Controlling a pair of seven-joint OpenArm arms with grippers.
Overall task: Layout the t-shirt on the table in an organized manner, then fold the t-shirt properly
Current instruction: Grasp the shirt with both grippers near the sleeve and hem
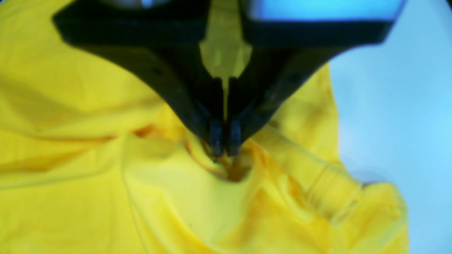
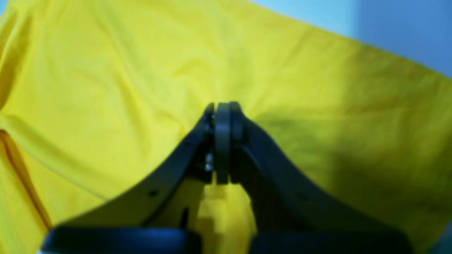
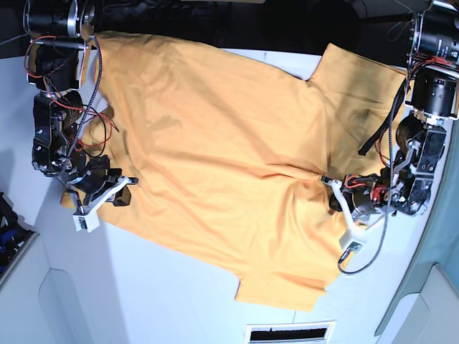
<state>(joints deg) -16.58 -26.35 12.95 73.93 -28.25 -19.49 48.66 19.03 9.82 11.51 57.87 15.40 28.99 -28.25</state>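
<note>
The orange-yellow t-shirt (image 3: 215,143) lies spread and wrinkled across the white table (image 3: 143,287). One sleeve points toward the near edge. My left gripper (image 3: 328,182) is at the shirt's right side. In the left wrist view the left gripper (image 1: 224,150) is shut on a bunched fold of the t-shirt (image 1: 88,106), with creases running into the fingertips. My right gripper (image 3: 123,189) is at the shirt's left edge. In the right wrist view the right gripper (image 2: 222,107) is shut and empty above the t-shirt (image 2: 123,70). Bare table (image 1: 395,106) shows beside the cloth.
Both arm bases with red and black cables stand at the table's left (image 3: 54,93) and right (image 3: 430,107) sides. A white label strip (image 3: 290,333) sits at the near edge. Dark gear (image 3: 7,229) lies off the left side. Bare tabletop (image 2: 317,14) shows beyond the shirt's hem.
</note>
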